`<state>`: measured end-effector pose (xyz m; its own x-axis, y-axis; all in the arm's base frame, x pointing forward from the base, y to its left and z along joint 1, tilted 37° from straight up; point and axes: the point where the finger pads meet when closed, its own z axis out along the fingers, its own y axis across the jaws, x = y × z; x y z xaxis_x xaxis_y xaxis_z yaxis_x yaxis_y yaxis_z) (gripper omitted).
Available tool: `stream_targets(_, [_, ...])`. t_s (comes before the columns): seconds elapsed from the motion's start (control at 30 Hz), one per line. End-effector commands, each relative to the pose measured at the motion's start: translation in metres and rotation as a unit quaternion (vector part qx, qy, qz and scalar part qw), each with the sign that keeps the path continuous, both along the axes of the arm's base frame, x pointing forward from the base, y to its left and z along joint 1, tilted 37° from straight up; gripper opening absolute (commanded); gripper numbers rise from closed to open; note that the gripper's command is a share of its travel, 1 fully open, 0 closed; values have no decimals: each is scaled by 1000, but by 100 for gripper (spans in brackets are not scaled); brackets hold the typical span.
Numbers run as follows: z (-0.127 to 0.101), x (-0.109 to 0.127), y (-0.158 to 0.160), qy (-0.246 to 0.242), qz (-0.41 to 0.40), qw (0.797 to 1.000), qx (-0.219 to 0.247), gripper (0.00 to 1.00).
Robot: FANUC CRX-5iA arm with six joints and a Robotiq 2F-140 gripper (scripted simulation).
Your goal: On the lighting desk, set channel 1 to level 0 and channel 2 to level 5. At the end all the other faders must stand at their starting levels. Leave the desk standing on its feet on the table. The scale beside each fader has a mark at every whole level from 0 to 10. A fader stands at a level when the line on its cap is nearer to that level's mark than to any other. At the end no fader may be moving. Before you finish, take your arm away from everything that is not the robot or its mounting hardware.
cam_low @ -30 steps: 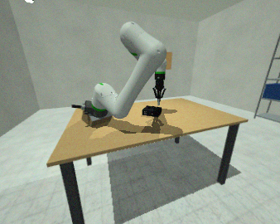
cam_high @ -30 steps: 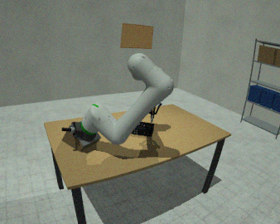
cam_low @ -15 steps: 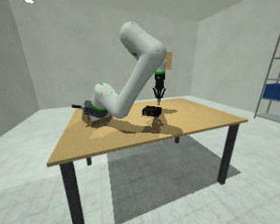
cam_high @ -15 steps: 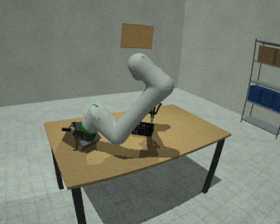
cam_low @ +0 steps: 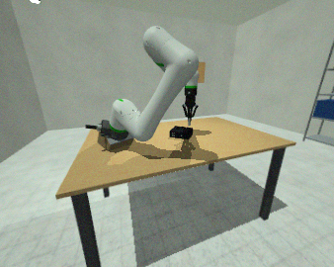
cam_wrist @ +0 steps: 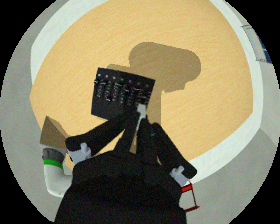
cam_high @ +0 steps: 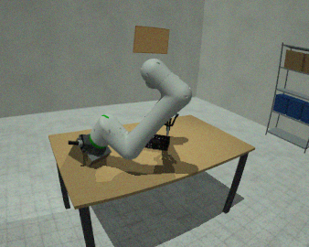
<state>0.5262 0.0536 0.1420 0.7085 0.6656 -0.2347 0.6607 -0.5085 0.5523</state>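
The lighting desk is a small black box with a row of several faders. It stands flat near the middle of the wooden table. My gripper is shut on nothing, its fingertips pressed together. It points straight down and hangs a little above the desk's near right edge, not touching it. The fader levels are too small to read. In the top view my arm hides part of the desk.
My arm's base sits at the table's left end, and the arm reaches over the table top. A metal shelf with boxes stands far off at the right wall. A brown board hangs on the back wall.
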Motion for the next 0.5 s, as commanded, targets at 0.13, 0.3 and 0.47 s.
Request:
stream_targets(0.13, [-2, 1, -1, 0, 0, 1000, 0, 0])
stream_targets(0.3, [-4, 1, -3, 0, 0, 1000, 0, 0])
stream_targets(0.47, [-7, 2, -5, 0, 0, 1000, 0, 0])
